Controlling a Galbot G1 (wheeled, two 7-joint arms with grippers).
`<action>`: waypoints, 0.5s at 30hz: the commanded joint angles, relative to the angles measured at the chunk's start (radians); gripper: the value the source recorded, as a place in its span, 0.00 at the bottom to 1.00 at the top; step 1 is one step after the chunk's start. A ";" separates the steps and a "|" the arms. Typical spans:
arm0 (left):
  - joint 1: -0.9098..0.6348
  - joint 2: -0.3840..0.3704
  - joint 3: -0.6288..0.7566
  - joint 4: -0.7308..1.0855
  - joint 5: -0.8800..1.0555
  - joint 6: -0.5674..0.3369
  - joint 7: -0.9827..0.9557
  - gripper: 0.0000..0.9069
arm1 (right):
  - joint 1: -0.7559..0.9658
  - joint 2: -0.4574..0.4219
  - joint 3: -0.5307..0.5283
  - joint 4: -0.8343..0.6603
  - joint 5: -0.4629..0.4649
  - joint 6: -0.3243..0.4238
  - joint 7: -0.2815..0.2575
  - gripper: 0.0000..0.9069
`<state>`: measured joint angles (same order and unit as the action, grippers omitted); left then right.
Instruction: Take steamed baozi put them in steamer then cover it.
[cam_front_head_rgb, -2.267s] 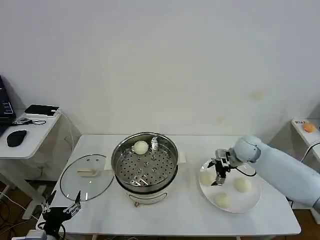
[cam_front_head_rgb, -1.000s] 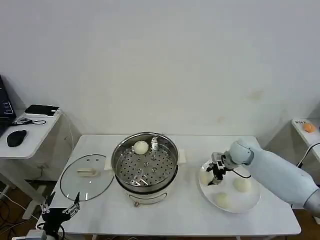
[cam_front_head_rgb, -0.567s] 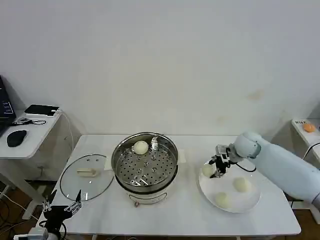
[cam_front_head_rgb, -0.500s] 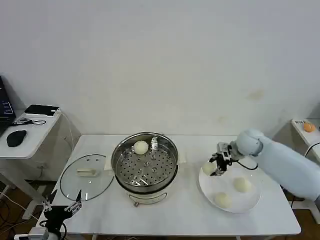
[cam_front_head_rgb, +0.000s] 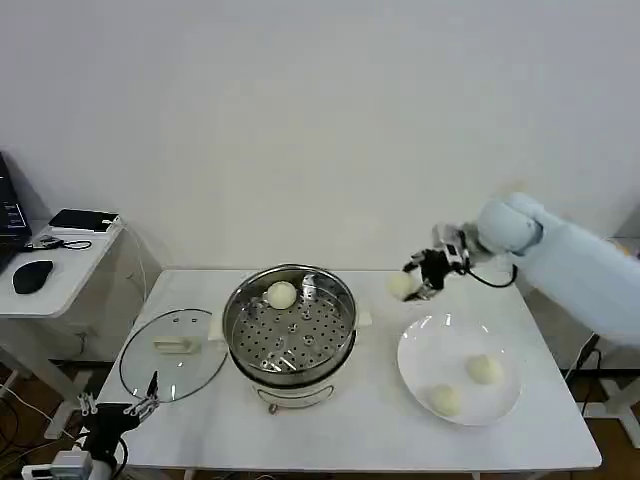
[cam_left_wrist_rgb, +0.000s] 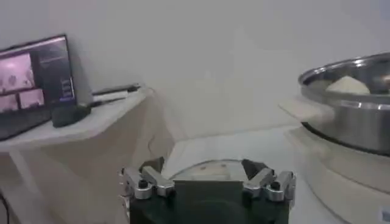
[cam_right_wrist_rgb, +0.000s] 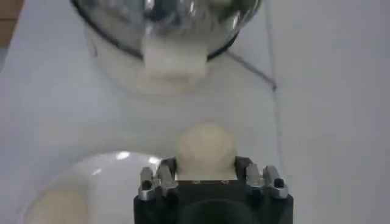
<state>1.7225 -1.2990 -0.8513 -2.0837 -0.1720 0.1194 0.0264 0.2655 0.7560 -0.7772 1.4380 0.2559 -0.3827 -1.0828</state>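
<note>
— Where am I in the job?

— Second bun. My right gripper (cam_front_head_rgb: 418, 284) is clenched on a steamed baozi (cam_front_head_rgb: 401, 285), held in the air just right of the steamer (cam_front_head_rgb: 290, 325), above the table. One baozi (cam_front_head_rgb: 282, 294) already sits on the steamer's tray, two wait on the white plate (cam_front_head_rgb: 440, 345) to its right.

— Next?

— I judge it needs carrying left over the rim, lowering, then releasing. My left gripper (cam_left_wrist_rgb: 207, 182) idles spread open, near the glass cover (cam_front_head_rgb: 172, 352) lying left of the steamer
</note>
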 joint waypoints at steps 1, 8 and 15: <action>-0.001 0.007 0.001 -0.007 0.008 -0.010 -0.005 1.00 | 0.161 0.098 -0.078 0.016 0.173 -0.083 -0.006 0.70; 0.003 -0.007 0.001 -0.025 0.013 -0.022 -0.013 1.00 | 0.191 0.223 -0.157 -0.010 0.262 -0.152 0.011 0.70; -0.008 -0.030 0.004 -0.033 0.012 -0.029 -0.025 1.00 | 0.203 0.349 -0.236 -0.056 0.289 -0.168 0.022 0.70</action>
<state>1.7174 -1.3234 -0.8483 -2.1111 -0.1616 0.0926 0.0033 0.4191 0.9813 -0.9406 1.4040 0.4788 -0.5140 -1.0606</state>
